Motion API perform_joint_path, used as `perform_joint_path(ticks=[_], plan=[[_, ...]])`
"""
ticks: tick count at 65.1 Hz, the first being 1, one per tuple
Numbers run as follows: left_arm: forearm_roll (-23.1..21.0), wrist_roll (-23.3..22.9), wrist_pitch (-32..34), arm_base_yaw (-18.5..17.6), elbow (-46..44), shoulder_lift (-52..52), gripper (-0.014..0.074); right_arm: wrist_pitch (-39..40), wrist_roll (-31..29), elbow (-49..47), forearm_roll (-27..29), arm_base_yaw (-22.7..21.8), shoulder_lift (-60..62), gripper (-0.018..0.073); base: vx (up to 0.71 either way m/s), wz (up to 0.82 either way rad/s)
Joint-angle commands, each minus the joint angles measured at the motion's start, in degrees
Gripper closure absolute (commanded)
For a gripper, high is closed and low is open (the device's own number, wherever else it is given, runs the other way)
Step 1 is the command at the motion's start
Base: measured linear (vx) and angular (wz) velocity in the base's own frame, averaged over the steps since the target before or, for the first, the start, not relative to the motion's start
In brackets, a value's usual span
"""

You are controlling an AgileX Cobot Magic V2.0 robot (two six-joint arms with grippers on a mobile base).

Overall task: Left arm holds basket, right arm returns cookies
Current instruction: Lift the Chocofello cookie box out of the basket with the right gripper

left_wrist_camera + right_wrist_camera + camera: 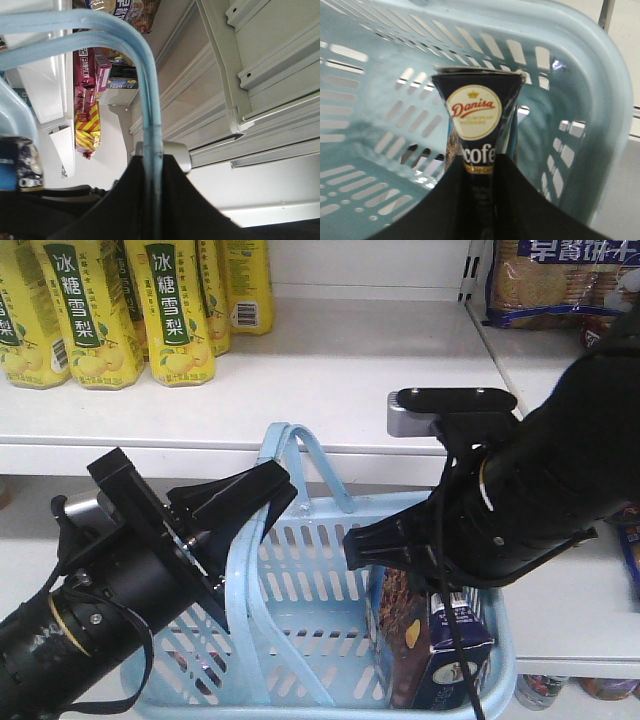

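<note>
The pale blue basket (300,585) hangs in front of the shelf, and its two hoop handles (149,100) run up between my left gripper's fingers. My left gripper (272,492) (152,167) is shut on those handles. The cookies (440,645), a dark navy carton with a round "Danisa" label (474,112), stand upright inside the basket's right end. Reaching into the basket from the right, my right gripper (368,548) (480,167) is shut on the carton's upper part. The basket's slotted wall (580,105) curves close behind the carton.
Yellow drink cartons (100,310) stand on the white shelf (330,370) at the back left. A wrapped biscuit pack (560,280) sits on the adjoining shelf at the upper right. More snack packs (87,120) line other shelves in the left wrist view.
</note>
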State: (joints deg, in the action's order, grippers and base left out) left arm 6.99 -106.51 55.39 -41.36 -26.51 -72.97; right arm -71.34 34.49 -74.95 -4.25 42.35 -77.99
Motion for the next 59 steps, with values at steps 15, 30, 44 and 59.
perform_joint_path(ticks=[15, 30, 44, 59], plan=[[-7.0, 1.9, 5.2, 0.9, -2.2, 1.2, 0.0599, 1.5, 0.1, -1.7, -0.8, 0.1, 8.7, 0.0568, 0.00, 0.00], [-7.0, 1.9, 5.2, 0.9, -2.2, 1.2, 0.0599, 4.6, 0.3, -1.7, -0.9, 0.1, 14.0, 0.0568, 0.00, 0.00], [-7.0, 1.9, 5.2, 0.9, -2.2, 1.2, 0.0599, 7.6, 0.3, -1.7, -1.3, 0.1, 18.2, 0.0568, 0.00, 0.00], [-7.0, 1.9, 5.2, 0.9, -2.2, 1.2, 0.0599, 12.0, 0.5, -1.7, -4.0, 0.1, 21.7, 0.0568, 0.00, 0.00]])
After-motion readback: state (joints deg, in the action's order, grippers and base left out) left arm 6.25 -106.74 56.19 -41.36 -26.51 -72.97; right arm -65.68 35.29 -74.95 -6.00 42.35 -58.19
